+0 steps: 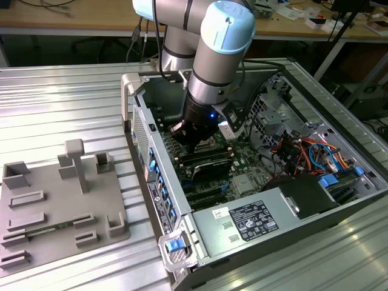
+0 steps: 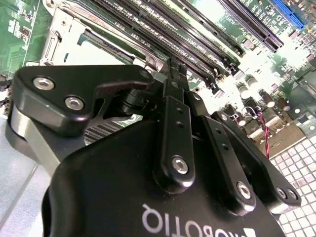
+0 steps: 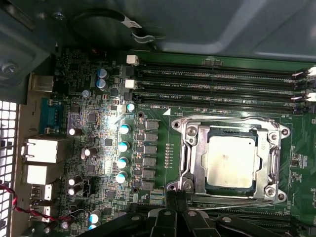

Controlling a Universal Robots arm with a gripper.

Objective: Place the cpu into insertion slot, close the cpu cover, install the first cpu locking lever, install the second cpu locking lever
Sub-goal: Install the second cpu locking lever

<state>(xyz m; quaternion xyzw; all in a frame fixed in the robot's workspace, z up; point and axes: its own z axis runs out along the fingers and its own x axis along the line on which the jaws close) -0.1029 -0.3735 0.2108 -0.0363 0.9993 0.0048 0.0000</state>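
Observation:
The cpu [image 3: 231, 160], a silver-grey square, lies flat in the insertion slot [image 3: 200, 160] in the first wrist view. The cpu cover [image 3: 269, 158], a silver frame with a cut-out middle, lies down around it. A thin wire lever [image 3: 237, 199] runs along the socket edge nearest my fingertips. My gripper [image 3: 176, 198] is shut, its black fingers together just beside that edge with nothing visible between them. The second wrist view shows the gripper [image 2: 173, 69] tips together above the board, the socket frame [image 2: 64, 37] beyond. In the exterior view the gripper [image 1: 191, 145] reaches down into the open computer case.
Long black memory slots [image 3: 222, 81] run beside the socket. Capacitors [image 3: 122, 145] and rear ports [image 3: 44, 150] stand further along the board. The case holds a power supply [image 1: 254, 221] and coloured cables [image 1: 309, 151]. A grey fixture tray [image 1: 54, 200] lies outside on the ribbed table.

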